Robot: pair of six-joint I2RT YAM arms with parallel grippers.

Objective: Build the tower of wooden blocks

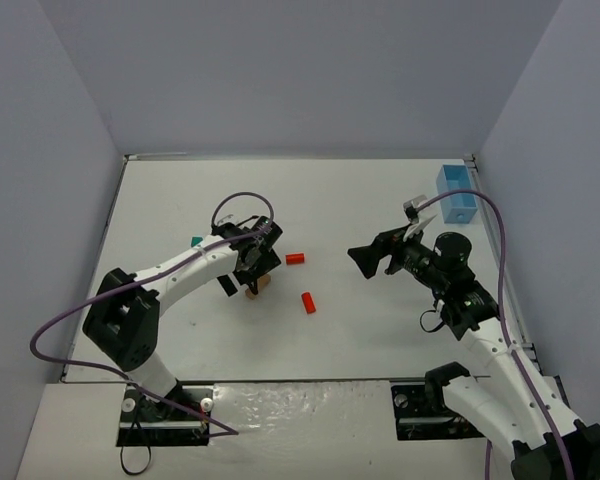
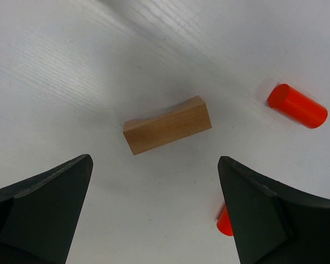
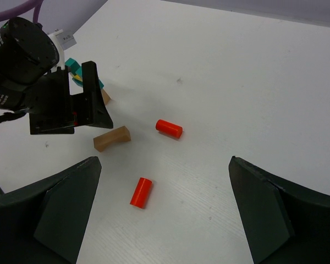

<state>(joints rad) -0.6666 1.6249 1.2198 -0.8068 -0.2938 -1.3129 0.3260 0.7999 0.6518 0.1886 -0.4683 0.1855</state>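
The left pincer [image 2: 159,220] stands wide open and holds nothing. Its two dark fingers [image 2: 44,214] frame the bottom of the wrist view, with bare table [image 2: 71,66] between them. The blocks for the tower lie loose, none stacked on another as far as can be seen.

Just ahead of the gap, touching neither finger, lies the tan block [image 2: 168,125] — a short bar with a shallow hollow in one long edge, lying flat and slightly askew. One red cylinder [image 2: 297,105] lies on its side ahead and to the right of this pincer, apart from the tan block. A second red cylinder [image 2: 224,221] shows beside the inner edge of the right-hand finger, which hides most of it.

In the right wrist view, teal pieces [image 3: 71,64], a yellow piece [image 3: 77,78] and another tan piece [image 3: 105,97] sit close behind the left pincer's body. It covers them in part, so how they lie cannot be told.

The right pincer [image 3: 165,214] is likewise spread wide and empty, held well apart from the blocks and aimed toward them. Open table lies between it and the two cylinders — only the left pincer's bulk blocks its sight of the teal pieces. A light-blue bin [image 1: 457,193] sits behind the right pincer at the table's far corner, well away from the blocks.
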